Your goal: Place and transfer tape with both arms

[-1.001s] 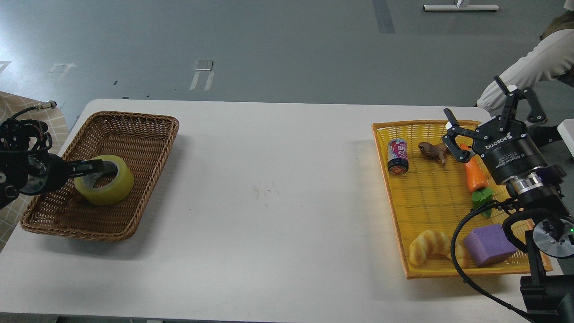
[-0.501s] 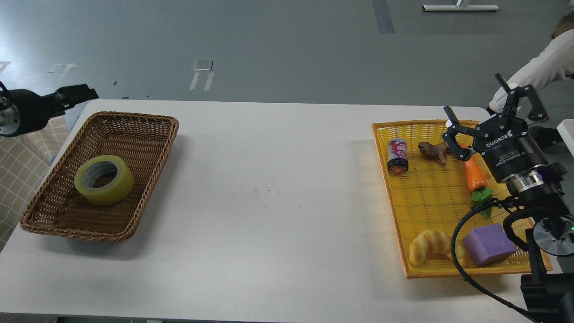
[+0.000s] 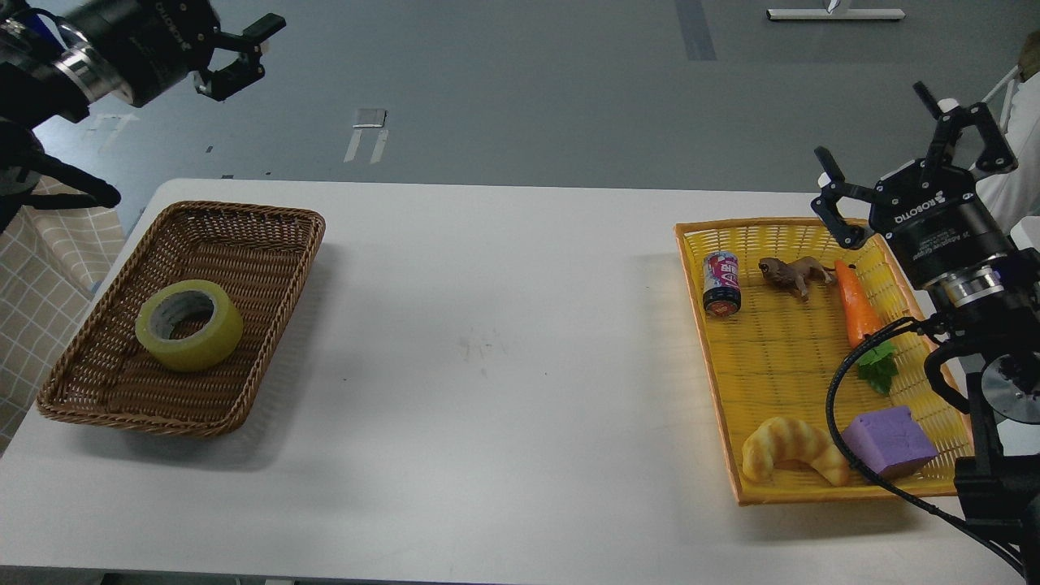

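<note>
Both hands (image 3: pixel 244 55) (image 3: pixel 910 175) have risen, open; tape (image 3: pixel 189 325) in basket (image 3: pixel 244 236)

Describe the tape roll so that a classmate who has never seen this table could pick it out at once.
Start at the white table and find the brown wicker basket at its left end. The tape lies flat inside it, core hole facing up. It is the only thing in that basket: a translucent yellow ring with a grey-white core, unlike the toys in the yellow tray opposite.
</note>
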You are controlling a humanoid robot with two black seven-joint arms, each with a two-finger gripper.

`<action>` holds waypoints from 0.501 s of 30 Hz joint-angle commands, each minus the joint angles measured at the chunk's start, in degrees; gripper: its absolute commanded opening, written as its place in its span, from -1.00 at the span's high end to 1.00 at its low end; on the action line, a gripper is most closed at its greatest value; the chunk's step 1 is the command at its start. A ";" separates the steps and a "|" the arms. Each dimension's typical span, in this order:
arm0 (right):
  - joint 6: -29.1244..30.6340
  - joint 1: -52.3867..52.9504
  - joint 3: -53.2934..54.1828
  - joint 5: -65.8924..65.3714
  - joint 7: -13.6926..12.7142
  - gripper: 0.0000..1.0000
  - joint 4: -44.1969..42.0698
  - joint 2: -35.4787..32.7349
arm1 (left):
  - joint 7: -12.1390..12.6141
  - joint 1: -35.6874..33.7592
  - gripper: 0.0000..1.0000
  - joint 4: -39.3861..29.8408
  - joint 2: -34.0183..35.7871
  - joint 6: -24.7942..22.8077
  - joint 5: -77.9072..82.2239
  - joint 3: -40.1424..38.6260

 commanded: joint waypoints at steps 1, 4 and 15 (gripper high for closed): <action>0.00 3.34 -0.23 0.00 -0.17 -0.99 -0.19 -1.23 | -0.11 3.66 -0.96 -2.83 -3.99 -0.71 -0.23 -4.26; 0.00 6.41 -0.50 0.00 -0.35 -0.99 -2.38 -1.32 | -0.02 8.14 -0.96 -5.47 -7.34 -0.71 -0.23 -9.97; 0.00 14.68 -3.93 0.00 0.00 -0.99 -9.41 -0.88 | -0.19 16.23 -0.96 -8.47 -11.91 -0.71 -0.23 -18.07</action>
